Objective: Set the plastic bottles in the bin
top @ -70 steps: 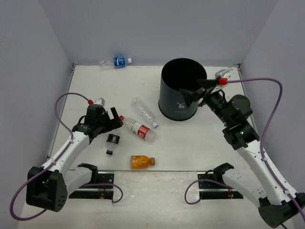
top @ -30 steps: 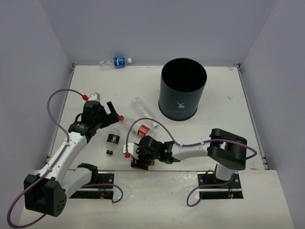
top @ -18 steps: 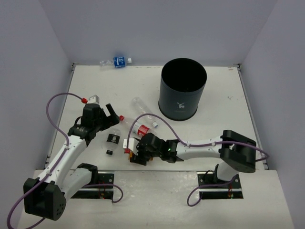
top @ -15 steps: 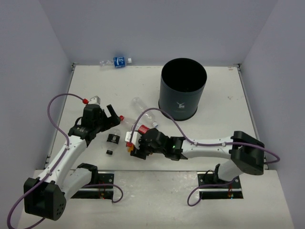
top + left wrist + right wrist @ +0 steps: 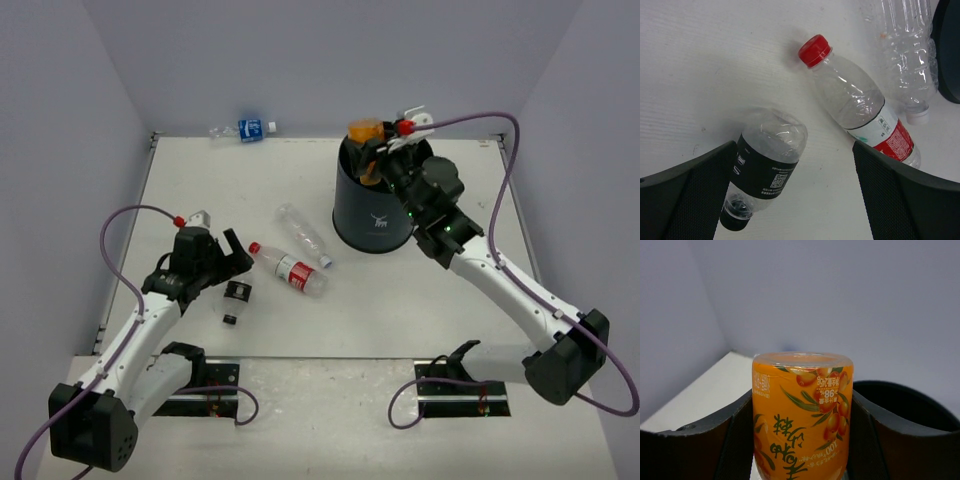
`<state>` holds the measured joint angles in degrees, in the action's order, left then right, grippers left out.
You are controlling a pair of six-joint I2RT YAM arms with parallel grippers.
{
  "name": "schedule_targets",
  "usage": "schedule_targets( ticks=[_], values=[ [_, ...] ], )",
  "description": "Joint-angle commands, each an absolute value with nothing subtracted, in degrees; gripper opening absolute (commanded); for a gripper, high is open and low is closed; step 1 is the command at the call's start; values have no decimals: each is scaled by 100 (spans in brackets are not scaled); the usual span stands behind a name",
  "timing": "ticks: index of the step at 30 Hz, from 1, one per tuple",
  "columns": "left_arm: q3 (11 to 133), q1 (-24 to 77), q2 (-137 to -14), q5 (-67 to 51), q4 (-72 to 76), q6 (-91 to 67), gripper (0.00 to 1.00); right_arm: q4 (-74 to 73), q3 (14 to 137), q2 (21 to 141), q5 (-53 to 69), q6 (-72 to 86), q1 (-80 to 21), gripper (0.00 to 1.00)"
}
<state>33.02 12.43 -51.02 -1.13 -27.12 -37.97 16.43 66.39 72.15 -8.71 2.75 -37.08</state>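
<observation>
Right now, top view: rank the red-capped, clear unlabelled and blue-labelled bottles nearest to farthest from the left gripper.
1. Red-capped bottle, just right of the left gripper.
2. Clear unlabelled bottle, farther right.
3. Blue-labelled bottle, at the far edge.

Orange bottle (image 5: 802,415) fills centre frame, upright, clamped in the right gripper (image 5: 801,445). Dark fingers (image 5: 700,450) press its sides at 9 and 3 o'clock. Label print with fruit and leaves reads upside down; flat end at 12 o'clock. Black bin (image 5: 910,400) rim curves behind at 3 to 4 o'clock. White table (image 5: 705,390) at 9 o'clock. Pale lilac wall (image 5: 840,300) across the top.
</observation>
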Motion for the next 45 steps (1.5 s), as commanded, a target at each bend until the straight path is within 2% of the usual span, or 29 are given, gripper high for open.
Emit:
schedule_targets(
  ticks=[1, 5, 6, 7, 8, 10, 11, 21, 31, 37, 40, 45],
  values=[
    [3198, 1266, -4957, -35, -2962, -3937, 100, 1619, 7170, 7636, -1554, 1027, -3130, 0],
    [2991, 1266, -4931, -200, -2877, -3992, 100, 651, 7808, 7977, -1560, 1893, -2628, 0],
    [2961, 1266, -4937, -245, -2847, -3990, 100, 569, 7831, 7989, -1549, 1992, -2571, 9],
    [2929, 1266, -4952, -285, -2814, -3990, 100, 529, 7788, 7971, -1541, 2061, -2521, 45],
    [2908, 1266, -4962, -299, -2799, -3985, 100, 519, 7731, 7929, -1514, 2073, -2500, 69],
    [2886, 1266, -5008, -285, -2795, -3974, 100, 511, 7650, 7852, -1473, 2023, -2489, 94],
    [2872, 1266, -5031, -281, -2790, -3975, 100, 510, 7617, 7819, -1471, 2003, -2482, 99],
    [2604, 1266, -5328, -732, -2303, -4005, 100, 404, 7118, 7314, -1265, 2353, -2452, 99],
    [2553, 1266, -5629, -690, -2254, -3951, 99, -391, 6206, 6030, -2105, 3234, -2452, 99],
    [2621, 1285, -5704, -497, -2241, -3856, 84, -599, 5301, 5071, -3061, 3590, -2452, 99],
    [2672, 1336, -5757, -431, -2250, -3823, 77, -791, 5029, 4800, -3129, 3744, -2443, 99],
    [2723, 1353, -5764, -319, -2305, -3843, 46, -901, 4576, 4490, -2966, 3944, -2443, 99]
  ],
)
